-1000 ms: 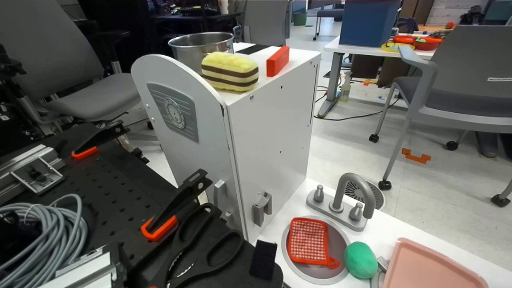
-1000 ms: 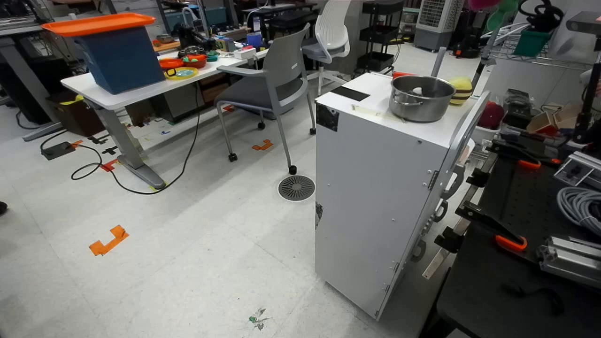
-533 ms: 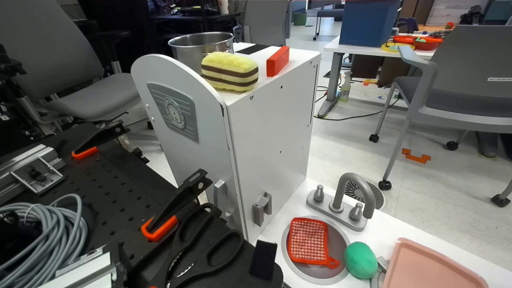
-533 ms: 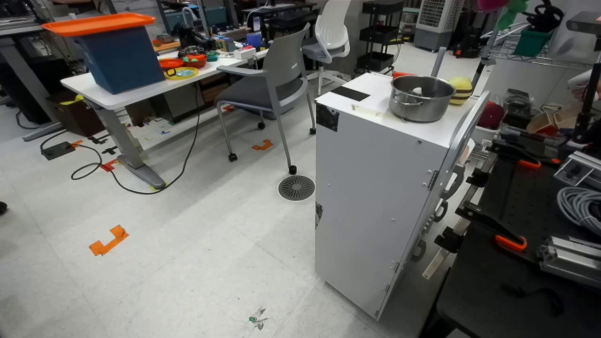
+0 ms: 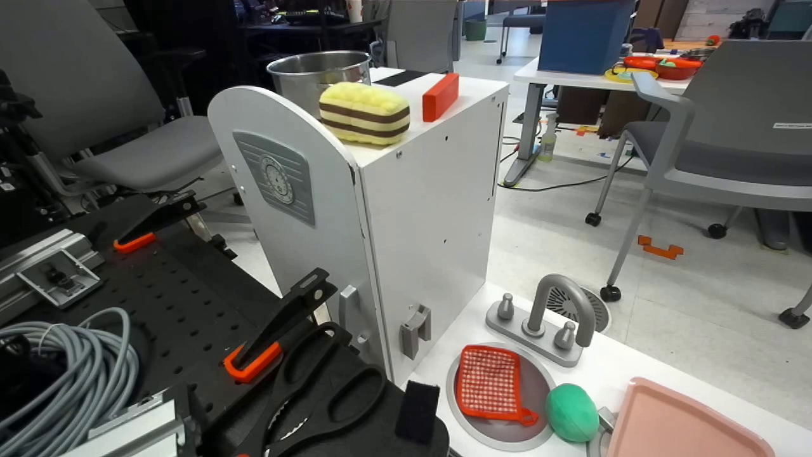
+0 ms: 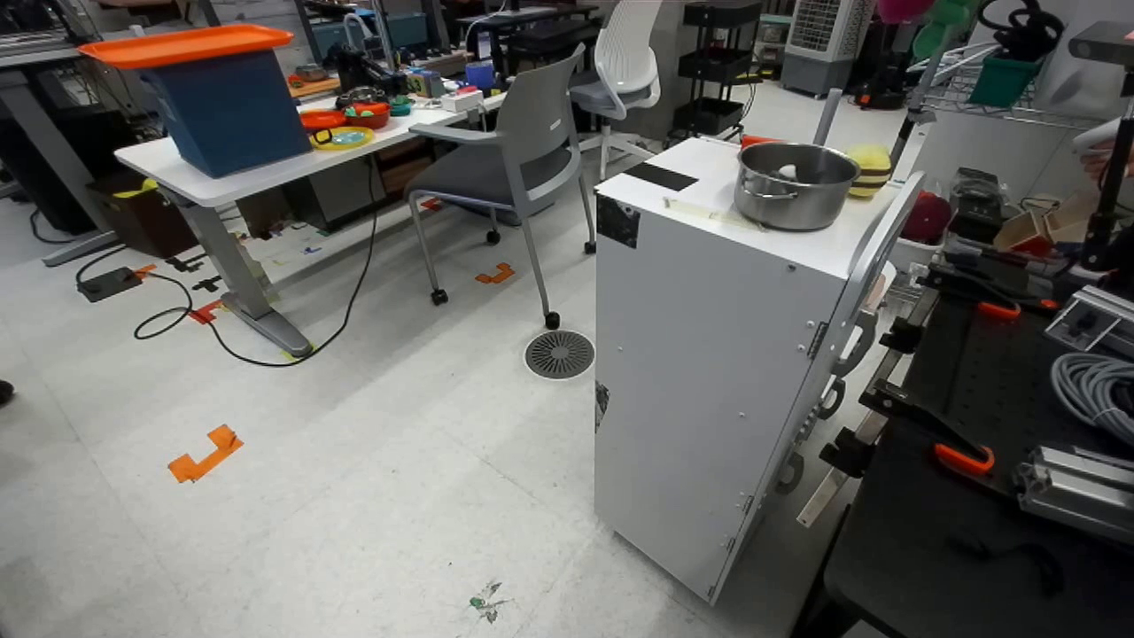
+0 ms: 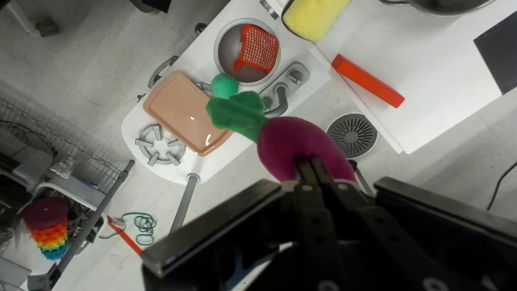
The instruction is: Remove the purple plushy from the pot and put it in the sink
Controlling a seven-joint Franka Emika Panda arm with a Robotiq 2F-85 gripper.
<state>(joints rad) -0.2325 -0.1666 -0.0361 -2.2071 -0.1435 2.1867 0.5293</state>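
Observation:
The magenta-purple plushy (image 7: 282, 141) with green leaves hangs from my gripper (image 7: 310, 165) in the wrist view. My gripper is shut on it, and the fingertips press into the soft body. In an exterior view the plushy (image 6: 902, 9) shows at the top edge, high above the toy kitchen; the gripper is out of frame in both exterior views. The silver pot (image 6: 788, 211) stands on the white cabinet top, with a small white thing inside it; the pot also shows in an exterior view (image 5: 295, 86). The round grey sink (image 7: 228, 50) holds a red checked mitt (image 7: 260, 48).
A green round object (image 5: 572, 412) sits beside the sink, near a pink tray (image 5: 685, 425) and the grey faucet (image 5: 558, 298). The tall white cabinet (image 5: 431, 209) rises beside the sink. A yellow striped sponge (image 5: 365, 113) and a red block (image 5: 440, 97) lie on it.
In an exterior view the held plushy shifts a little right, then back left along the top edge. The pot, sink and other objects have not moved.

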